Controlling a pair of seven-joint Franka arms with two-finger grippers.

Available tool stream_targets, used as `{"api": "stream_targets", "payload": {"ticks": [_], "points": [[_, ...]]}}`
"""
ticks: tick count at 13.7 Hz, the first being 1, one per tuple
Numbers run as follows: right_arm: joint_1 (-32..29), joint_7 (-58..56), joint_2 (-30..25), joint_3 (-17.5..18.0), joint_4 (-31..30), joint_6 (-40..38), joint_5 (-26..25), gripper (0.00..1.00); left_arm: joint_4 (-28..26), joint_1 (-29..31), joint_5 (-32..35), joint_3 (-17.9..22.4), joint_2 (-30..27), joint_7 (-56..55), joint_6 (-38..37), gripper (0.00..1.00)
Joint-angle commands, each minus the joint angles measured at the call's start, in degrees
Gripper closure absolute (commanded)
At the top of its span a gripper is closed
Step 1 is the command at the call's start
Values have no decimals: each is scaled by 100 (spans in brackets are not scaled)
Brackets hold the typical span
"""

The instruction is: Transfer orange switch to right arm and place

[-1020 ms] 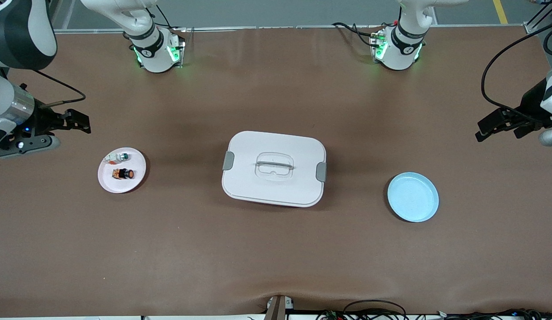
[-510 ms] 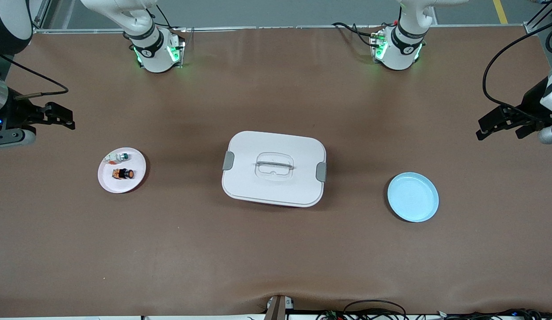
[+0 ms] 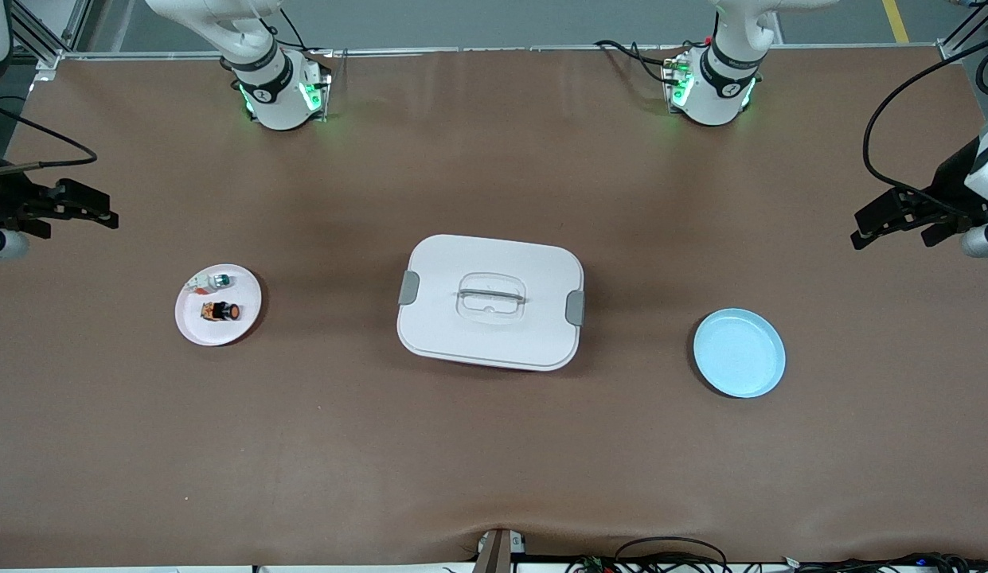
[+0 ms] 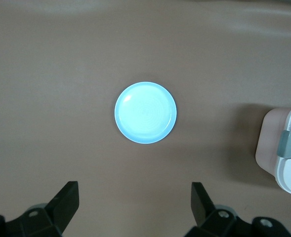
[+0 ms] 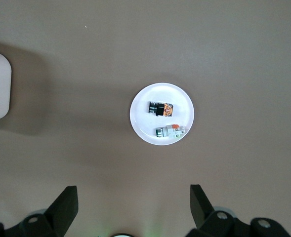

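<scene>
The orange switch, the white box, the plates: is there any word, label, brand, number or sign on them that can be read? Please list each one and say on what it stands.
No readable text in any view.
Orange switch on the white plate: orange marks on its body, too small to read.
White-and-teal part beside it: no legible marking.
White box, blue plate: plain, no writing.

Both arms hang high at the worktop's ends. The left pincer (image 3: 888, 221) gapes wide, empty. The right pincer (image 3: 83, 208) does likewise.

Robot lab: bolted arm bases (image 3: 279, 91), cables (image 3: 669, 549)
</scene>
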Motion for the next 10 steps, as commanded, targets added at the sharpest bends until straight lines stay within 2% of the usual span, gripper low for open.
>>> {"api": "stream_targets", "payload": {"ticks": [1,6,8,9,10], "points": [[-65,18,43,46,202,45,161,0,105,-20,121,-12,3,24,-127,0],[-153,18,43,72,396,2,-13,0,105,-11,121,-12,12,24,-127,0],[327,79,34,116,360,-15,-1046,0,105,-11,121,-12,12,24,-127,0],[409,106,26,125,343,-16,-1156,0,105,-11,121,-12,12,24,-127,0],[349,132,26,99,308,-7,-992,0,105,-11,121,-12,3,24,-127,0]]}}
